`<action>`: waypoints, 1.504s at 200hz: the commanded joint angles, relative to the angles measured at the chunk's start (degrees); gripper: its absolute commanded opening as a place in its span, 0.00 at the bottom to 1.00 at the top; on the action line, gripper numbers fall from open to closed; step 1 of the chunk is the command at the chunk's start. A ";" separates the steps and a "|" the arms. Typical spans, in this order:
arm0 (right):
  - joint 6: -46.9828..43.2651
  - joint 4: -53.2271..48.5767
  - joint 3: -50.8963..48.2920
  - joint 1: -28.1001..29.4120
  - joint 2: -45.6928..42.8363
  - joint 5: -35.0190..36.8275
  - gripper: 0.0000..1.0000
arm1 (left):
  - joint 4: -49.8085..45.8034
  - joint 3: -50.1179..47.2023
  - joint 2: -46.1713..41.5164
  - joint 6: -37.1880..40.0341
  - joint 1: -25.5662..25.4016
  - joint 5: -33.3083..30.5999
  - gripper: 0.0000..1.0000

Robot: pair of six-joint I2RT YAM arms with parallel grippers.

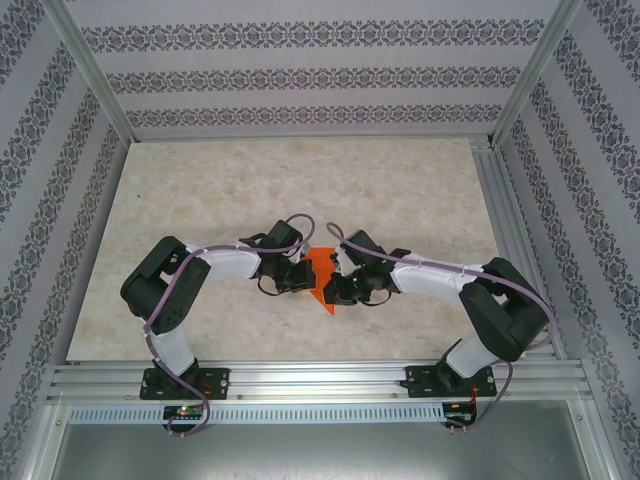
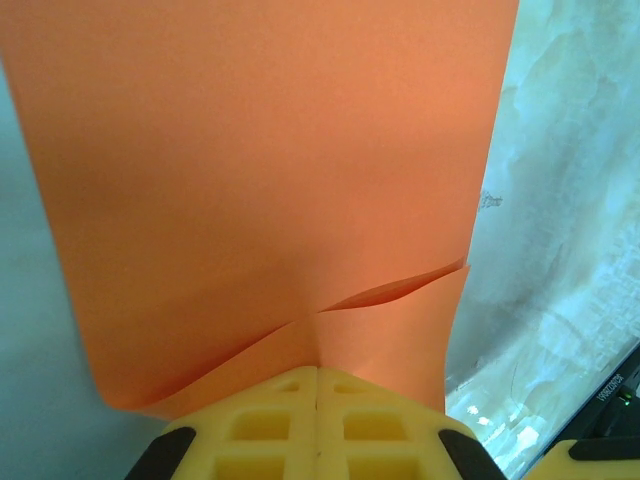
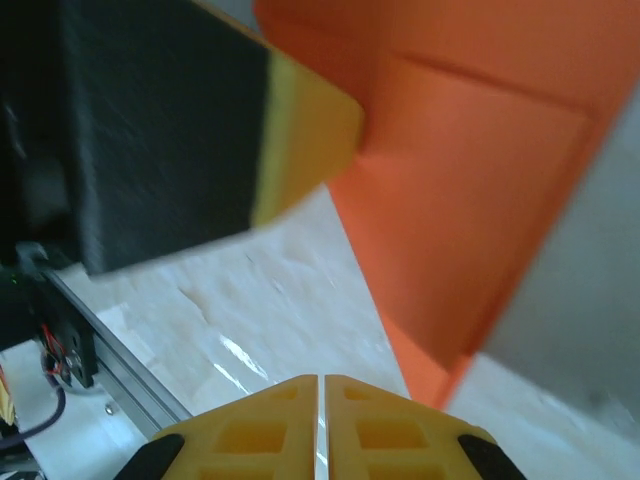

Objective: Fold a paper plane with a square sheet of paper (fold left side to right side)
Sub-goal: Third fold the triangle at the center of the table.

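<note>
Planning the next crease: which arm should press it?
Probably the right: the left gripper is pinching the orange paper, while the right gripper hangs shut and free beside its point.

Bright orange paper (image 2: 260, 180), yellow left claw (image 2: 317, 376), beige marbled table (image 1: 250, 190), floral-striped grey walls (image 1: 300, 75).

Marble-look tabletop (image 1: 230, 190), patterned walls (image 1: 300, 75), alu rail (image 1: 320, 378) at near edge
</note>
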 commanded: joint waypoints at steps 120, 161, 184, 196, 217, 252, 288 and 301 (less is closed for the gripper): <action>-2.14 -8.56 1.22 0.25 9.69 7.70 0.09 | -3.96 0.75 -5.80 0.46 -0.64 -3.50 0.07; -2.46 -8.92 1.66 0.34 9.94 7.78 0.09 | -1.37 -1.85 -6.50 -1.49 -3.97 -2.29 0.07; -2.54 -9.36 1.87 0.40 10.13 8.19 0.09 | 1.86 -3.14 -6.37 -4.41 -5.17 -3.08 0.06; -2.54 -9.53 1.85 0.50 10.08 8.22 0.09 | 2.20 -3.41 -6.00 -5.36 -5.35 -3.84 0.05; -2.54 -9.66 1.98 0.62 9.96 8.14 0.09 | 3.99 -3.91 -5.15 -6.96 -5.70 -4.14 0.04; -2.65 -9.70 2.08 0.71 10.14 8.13 0.09 | 5.44 -4.04 -4.27 -8.11 -5.92 -4.45 0.04; -2.75 -9.91 2.33 0.68 10.22 8.06 0.09 | 4.11 -3.61 -3.22 -8.13 -5.89 -5.94 0.04; -2.80 -10.09 2.46 0.78 10.22 8.06 0.09 | 3.90 -3.58 -2.37 -8.13 -5.94 -6.50 0.04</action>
